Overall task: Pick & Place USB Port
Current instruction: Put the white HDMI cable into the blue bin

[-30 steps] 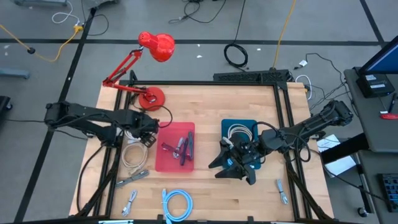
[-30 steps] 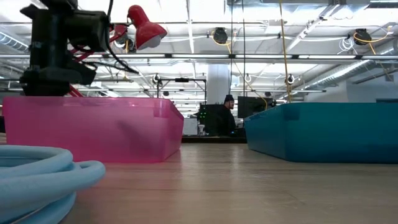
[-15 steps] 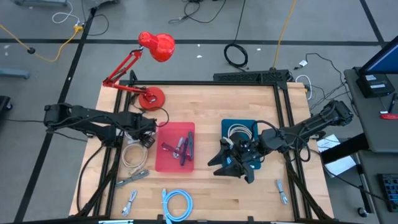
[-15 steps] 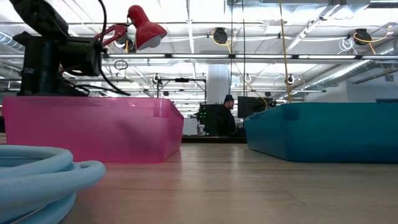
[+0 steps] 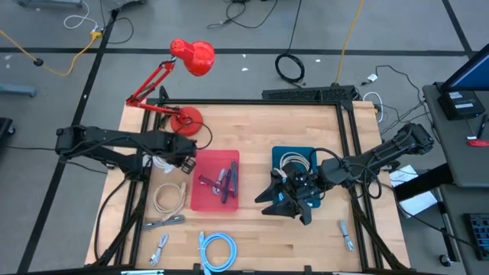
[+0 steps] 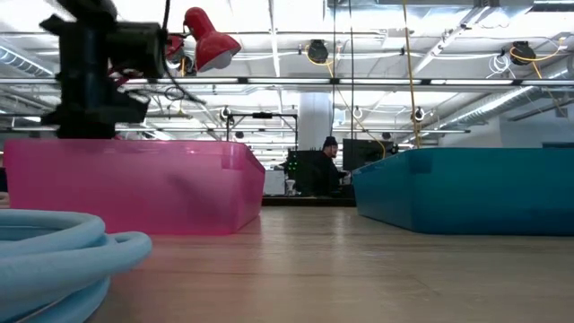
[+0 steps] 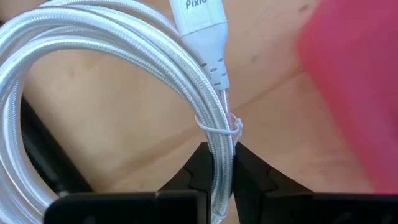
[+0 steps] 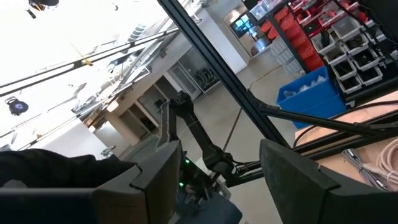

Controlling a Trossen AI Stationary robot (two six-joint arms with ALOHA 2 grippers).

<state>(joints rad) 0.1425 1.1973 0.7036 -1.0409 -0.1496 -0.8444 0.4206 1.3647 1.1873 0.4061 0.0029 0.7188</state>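
Light blue cable (image 5: 217,250) coiled at the table's front edge; further back the left gripper (image 7: 216,167) is clamped on a white cable (image 7: 124,56) bundle, just beside the pink bin (image 5: 215,180); right gripper (image 5: 284,200) rests by the blue bin (image 5: 295,151), fingers spread apart; red lamp (image 5: 191,56) at the back.

Both arms were matte black, jointed tubes with dark cabling, each tipped by a blocky black two-fingered end effector.
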